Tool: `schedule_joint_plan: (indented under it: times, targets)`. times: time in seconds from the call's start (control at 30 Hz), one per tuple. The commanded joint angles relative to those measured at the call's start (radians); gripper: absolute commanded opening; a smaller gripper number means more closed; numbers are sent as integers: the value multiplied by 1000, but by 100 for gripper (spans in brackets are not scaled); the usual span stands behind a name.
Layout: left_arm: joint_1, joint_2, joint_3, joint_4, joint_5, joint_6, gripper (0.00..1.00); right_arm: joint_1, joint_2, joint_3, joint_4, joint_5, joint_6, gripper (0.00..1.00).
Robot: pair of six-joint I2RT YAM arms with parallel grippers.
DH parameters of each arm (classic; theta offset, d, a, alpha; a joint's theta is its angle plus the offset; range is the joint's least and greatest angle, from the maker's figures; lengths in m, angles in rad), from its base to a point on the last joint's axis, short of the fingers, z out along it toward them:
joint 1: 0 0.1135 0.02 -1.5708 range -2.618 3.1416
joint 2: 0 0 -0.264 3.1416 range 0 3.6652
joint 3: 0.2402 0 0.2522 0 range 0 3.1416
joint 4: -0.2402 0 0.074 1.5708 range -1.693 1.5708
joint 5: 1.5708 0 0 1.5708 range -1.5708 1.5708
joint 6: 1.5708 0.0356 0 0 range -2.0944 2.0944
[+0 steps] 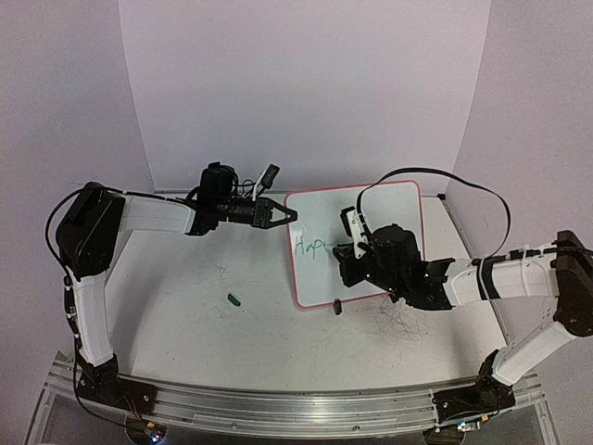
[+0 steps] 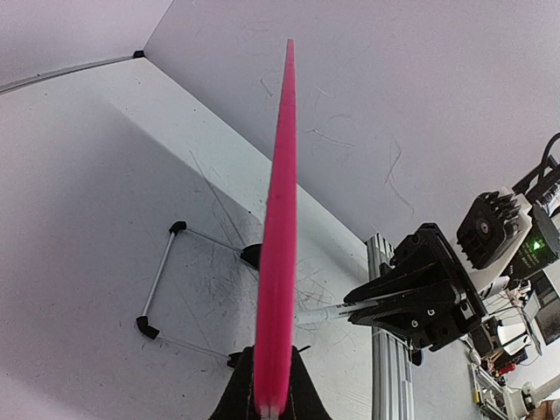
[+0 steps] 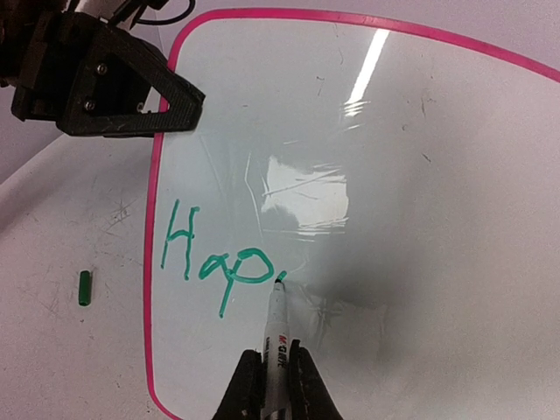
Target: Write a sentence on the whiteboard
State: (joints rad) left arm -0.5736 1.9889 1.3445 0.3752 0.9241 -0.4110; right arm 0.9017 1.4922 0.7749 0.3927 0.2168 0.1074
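Clamping whiteboard (image 2: 278, 219) edge-on: left fingers (image 2: 229, 401), wrist-view.

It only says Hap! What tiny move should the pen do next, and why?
Probably a stroke rightward with the marker to form the next letter: its tip rests on the whiteboard just past the green lettering, which reads only "Hap". The right tool holds the marker and the left tool grips the board's rim.
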Motion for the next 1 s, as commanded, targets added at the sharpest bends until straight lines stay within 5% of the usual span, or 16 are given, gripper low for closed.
schedule_joint_plan:
  times: [0.0,0.97]
  targets:
    - [-32,-6,-6,-18,-6,24,0,10,-25,-26,-21,2,32,0]
    - [-34,-7,-7,-18,-9,26,0,-15,-22,44,43,-11,2,0]
